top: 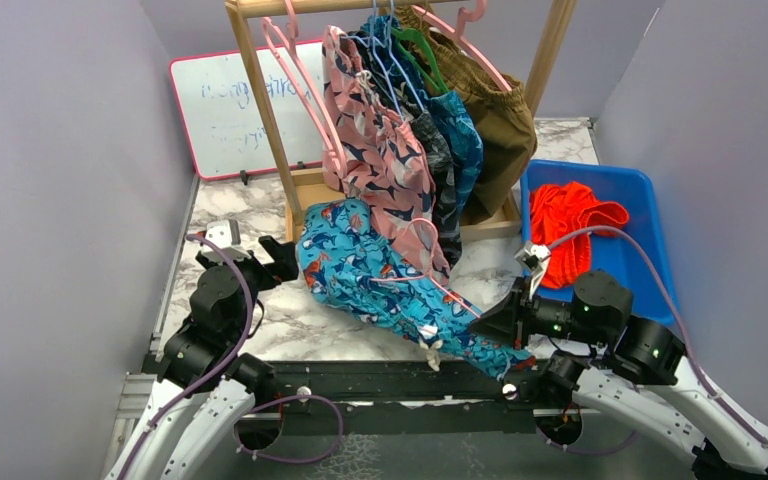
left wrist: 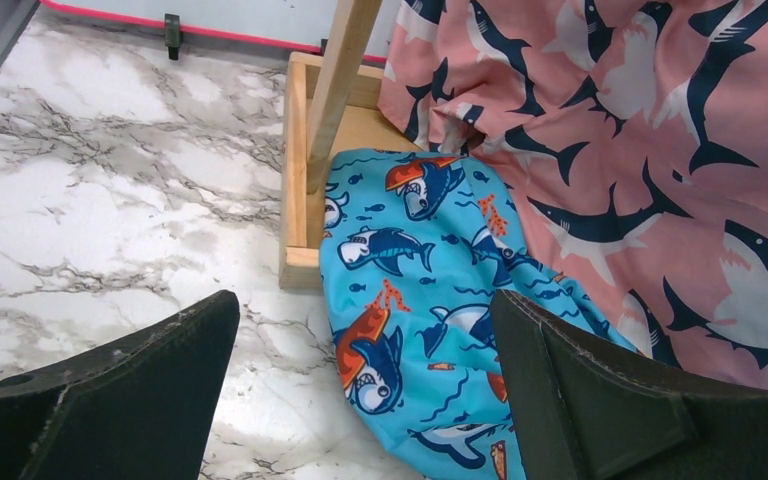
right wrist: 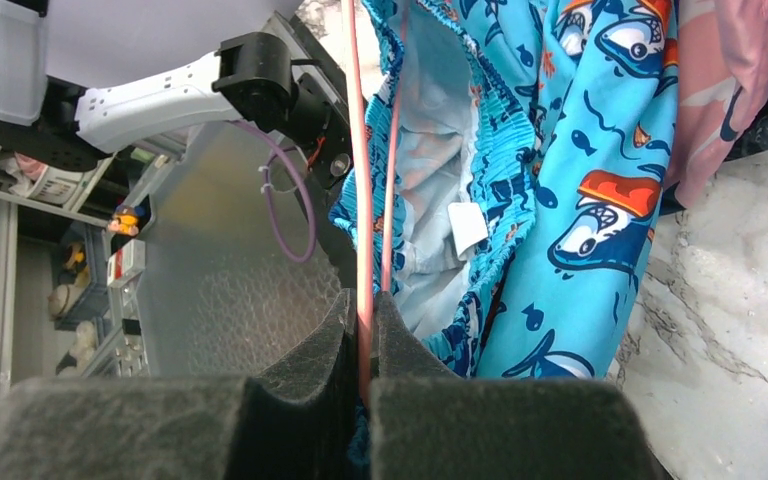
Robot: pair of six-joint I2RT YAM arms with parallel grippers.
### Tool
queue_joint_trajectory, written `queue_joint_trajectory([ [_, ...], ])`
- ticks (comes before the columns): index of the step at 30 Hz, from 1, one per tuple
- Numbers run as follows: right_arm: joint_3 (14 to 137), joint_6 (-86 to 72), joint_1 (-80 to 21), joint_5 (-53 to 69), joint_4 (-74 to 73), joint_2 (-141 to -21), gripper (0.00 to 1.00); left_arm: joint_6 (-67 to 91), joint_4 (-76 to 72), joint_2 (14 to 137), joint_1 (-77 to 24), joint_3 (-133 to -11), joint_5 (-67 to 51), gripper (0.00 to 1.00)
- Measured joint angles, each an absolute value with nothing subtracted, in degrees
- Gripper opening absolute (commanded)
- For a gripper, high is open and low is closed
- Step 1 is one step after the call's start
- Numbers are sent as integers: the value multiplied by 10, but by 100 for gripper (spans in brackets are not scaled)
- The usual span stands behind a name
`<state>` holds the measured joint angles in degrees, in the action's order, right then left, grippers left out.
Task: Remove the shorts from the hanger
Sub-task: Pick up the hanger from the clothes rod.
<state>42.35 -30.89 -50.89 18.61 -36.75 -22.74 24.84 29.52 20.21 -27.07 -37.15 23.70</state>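
The blue cartoon-print shorts (top: 390, 285) lie stretched across the table on a thin pink hanger (top: 438, 282). My right gripper (top: 495, 322) is shut on the pink hanger (right wrist: 362, 240) beside the shorts' waistband (right wrist: 500, 190). My left gripper (top: 282, 258) is open at the shorts' left end, the blue fabric (left wrist: 420, 310) beyond its fingertips (left wrist: 600, 390). The pink-and-navy print shorts (top: 375, 150), dark patterned and teal-blue pairs (top: 457, 140) and a brown pair (top: 495, 110) hang on the wooden rack (top: 260, 100). Orange shorts (top: 565, 220) lie in the blue bin (top: 640, 215).
A whiteboard (top: 225, 110) leans against the back wall on the left. The rack's wooden base (left wrist: 300, 190) stands just behind the blue shorts. Empty pink hangers (top: 300, 70) hang at the rack's left. Grey walls close both sides.
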Motion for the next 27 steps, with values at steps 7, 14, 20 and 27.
queue_joint_trajectory([
  [7, 454, -276, -509, 208, -367, -279, 1, 248, 295, 211, -270, -371, 238, 99],
  [14, 462, -245, -509, 208, -366, -352, 1, 248, 295, 214, -270, -371, 238, 99],
  [20, 464, -223, -509, 206, -361, -393, 1, 248, 295, 225, -271, -371, 235, 99],
  [27, 477, -205, -509, 206, -353, -439, 1, 239, 291, 243, -270, -372, 170, 99],
])
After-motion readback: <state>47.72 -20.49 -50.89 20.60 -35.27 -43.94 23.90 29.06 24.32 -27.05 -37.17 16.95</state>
